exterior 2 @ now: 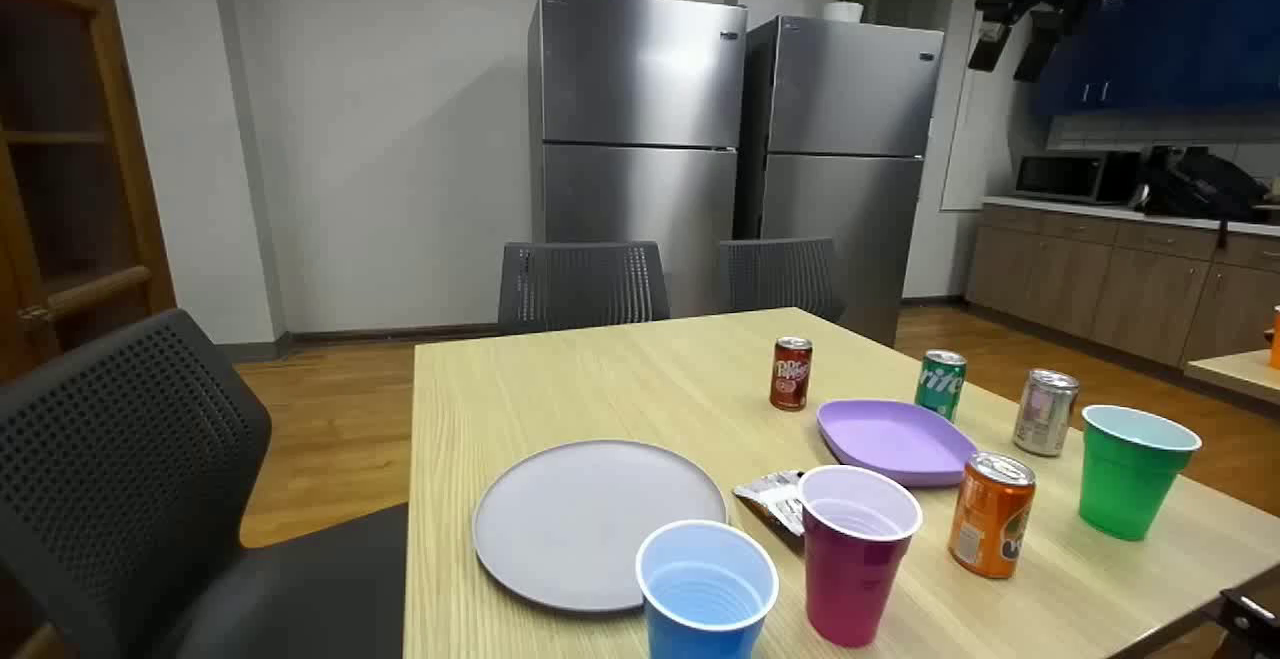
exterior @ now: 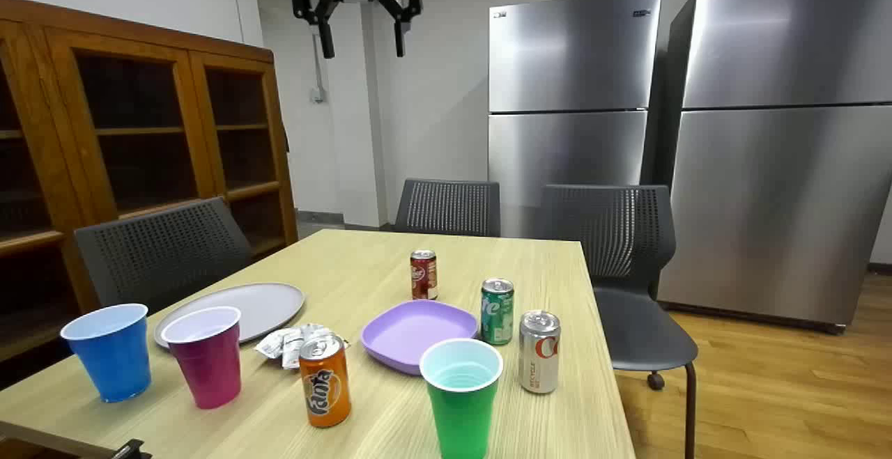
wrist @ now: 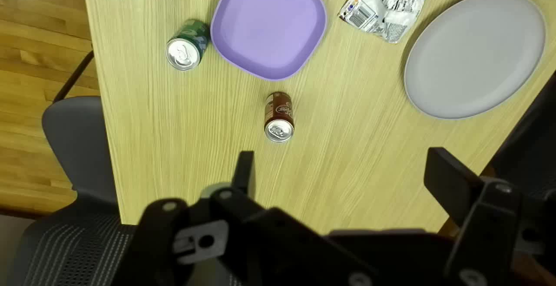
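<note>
The tool (exterior: 364,53) hangs high above the table (exterior: 362,264), fingers spread wide with nothing between them. Below, the Dr Pepper can (wrist: 279,112) stands upright, long axis vertical, between the purple plate (wrist: 269,23) and the table edge toward the refrigerators (exterior: 571,62). In the wrist view it shows plateward of the fingertips, off the gap's middle, toward the table edge beside the green can (wrist: 191,43).
</note>
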Tool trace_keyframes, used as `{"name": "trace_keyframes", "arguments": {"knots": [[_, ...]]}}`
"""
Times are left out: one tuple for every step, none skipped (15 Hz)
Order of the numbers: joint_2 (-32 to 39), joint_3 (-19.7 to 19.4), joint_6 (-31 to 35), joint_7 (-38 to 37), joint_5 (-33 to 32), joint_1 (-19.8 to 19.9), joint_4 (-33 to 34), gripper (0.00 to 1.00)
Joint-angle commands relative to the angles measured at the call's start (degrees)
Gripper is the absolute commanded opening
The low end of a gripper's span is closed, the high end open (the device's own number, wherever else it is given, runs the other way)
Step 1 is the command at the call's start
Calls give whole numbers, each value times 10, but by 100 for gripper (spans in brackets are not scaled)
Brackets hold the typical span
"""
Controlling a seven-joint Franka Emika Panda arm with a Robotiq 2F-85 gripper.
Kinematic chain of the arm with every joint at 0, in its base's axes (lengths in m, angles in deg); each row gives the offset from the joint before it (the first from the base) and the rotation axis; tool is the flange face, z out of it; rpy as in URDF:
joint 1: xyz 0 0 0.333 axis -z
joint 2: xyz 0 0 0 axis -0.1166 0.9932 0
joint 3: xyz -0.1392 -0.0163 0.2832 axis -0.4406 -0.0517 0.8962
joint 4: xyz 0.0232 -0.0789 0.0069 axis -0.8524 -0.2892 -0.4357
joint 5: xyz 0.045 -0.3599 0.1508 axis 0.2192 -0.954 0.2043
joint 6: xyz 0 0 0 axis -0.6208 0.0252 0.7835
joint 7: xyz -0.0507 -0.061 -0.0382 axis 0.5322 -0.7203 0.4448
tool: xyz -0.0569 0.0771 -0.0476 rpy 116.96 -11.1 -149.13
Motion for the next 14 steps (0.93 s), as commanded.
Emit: {"name": "trace_keyframes", "arguments": {"knots": [[2,10,-1,4,6,12,1,100],[2,10,-1,4,6,12,1,100],[2,10,-1,4,6,12,1,100],[2,10,-1,4,6,12,1,100],[2,10,-1,4,6,12,1,100],[2,10,-1,4,6,12,1,100],[2,10,-1,4,6,12,1,100],[2,10,-1,4,6,12,1,100],[5,9,2,6,5,12,3,100],[10,7,9,11,4,11,6,100],[14,8,17,13,1,11,7,100],[22,10,32,13,-5,11,9,100],[30,10,45,14,-7,10,10,100],[37,11,64,14,-10,11,11,100]]}}
